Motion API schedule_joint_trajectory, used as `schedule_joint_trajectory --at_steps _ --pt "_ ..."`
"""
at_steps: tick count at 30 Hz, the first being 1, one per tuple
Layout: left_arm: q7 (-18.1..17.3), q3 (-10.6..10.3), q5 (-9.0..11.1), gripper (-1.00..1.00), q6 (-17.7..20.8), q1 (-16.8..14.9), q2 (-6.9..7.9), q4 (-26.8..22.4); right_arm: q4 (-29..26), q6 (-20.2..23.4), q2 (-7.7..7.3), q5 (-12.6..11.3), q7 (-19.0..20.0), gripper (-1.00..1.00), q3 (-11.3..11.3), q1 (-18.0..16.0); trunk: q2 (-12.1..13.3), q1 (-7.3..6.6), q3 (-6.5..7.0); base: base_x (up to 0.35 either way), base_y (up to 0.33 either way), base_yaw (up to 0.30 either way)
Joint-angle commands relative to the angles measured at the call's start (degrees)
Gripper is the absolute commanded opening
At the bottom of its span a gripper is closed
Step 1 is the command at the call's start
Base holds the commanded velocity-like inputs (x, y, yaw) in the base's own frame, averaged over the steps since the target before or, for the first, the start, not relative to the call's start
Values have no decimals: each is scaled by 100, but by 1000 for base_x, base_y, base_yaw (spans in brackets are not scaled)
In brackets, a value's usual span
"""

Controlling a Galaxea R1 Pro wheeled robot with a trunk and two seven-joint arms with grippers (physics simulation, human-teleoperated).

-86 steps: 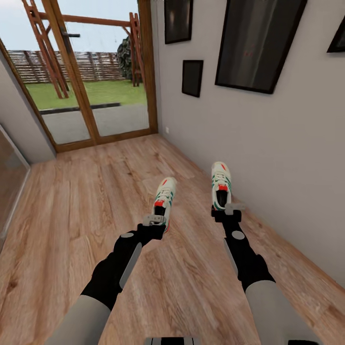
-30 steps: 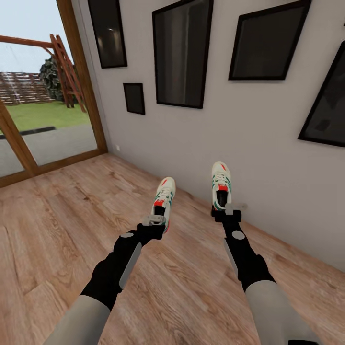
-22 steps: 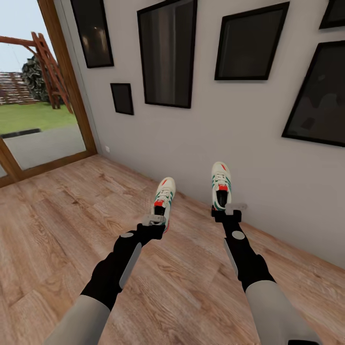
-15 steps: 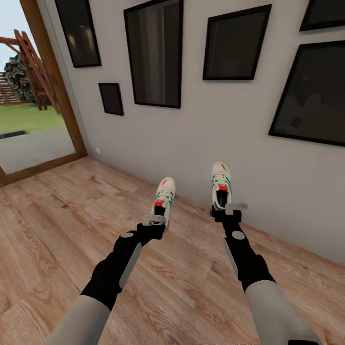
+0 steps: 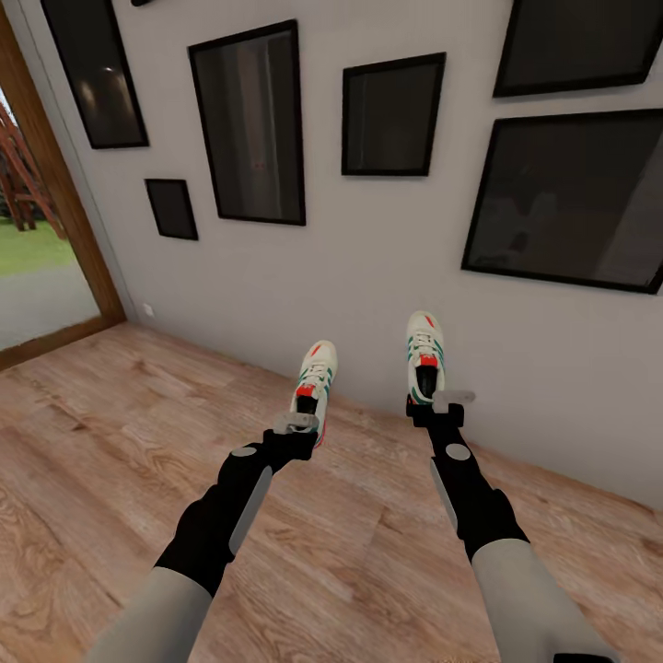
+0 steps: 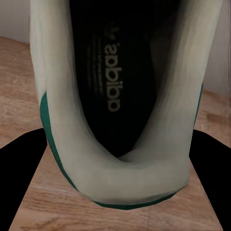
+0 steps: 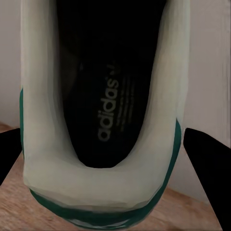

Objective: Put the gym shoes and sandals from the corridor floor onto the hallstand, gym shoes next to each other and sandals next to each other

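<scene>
Cream-white sneakers with green side stripes, red-orange heel and tongue patches, white laces. Left shoe (image 5: pixel 314 380) is held off the floor by the left gripper (image 5: pixel 296 423), which is clamped on its heel end; toe points away toward the wall. Right shoe (image 5: pixel 424 357) is held the same way by the right gripper (image 5: pixel 441 401), closed on the heel, toe forward, sitting a bit higher in the head view than the left one. Both shoes are apart from each other, each out in front of its own arm.

Left wrist view looks straight down into the left shoe (image 6: pixel 120 96): dark insole with pale adidas logo, cream collar, green edge at the heel, black gripper fingers (image 6: pixel 21 178) on either side. Right wrist view gives the same look into the right shoe (image 7: pixel 103 106), logo readable, black fingers (image 7: pixel 207 163) flanking.

Below is wood-plank floor (image 5: pixel 110 442). Ahead is a grey wall (image 5: pixel 368 249) hung with black-framed pictures (image 5: pixel 249 124). Wooden door frame (image 5: pixel 55 193) at far left, grass outside.
</scene>
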Motion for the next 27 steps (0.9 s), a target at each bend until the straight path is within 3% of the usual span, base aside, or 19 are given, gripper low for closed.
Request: schedule_joint_trajectory --at_steps 1,12,23,27 --pt "10 2 61 -100 33 -2 1 -9 -2 14 7 63 -7 -100 -13 -4 -2 -1 -5 0 0 -252" --pt "12 3 61 -100 33 -2 1 -9 -2 12 4 62 -7 -100 -13 -4 -2 -1 -5 0 0 -250" --pt "12 2 61 -100 33 -2 1 -9 -2 15 -2 59 -7 -100 -22 -4 -2 -1 8 0 0 -108" --pt "12 3 61 -100 33 -2 3 -9 -2 14 -2 59 -7 -100 -22 -4 -163 86 -49 0 0 -260"
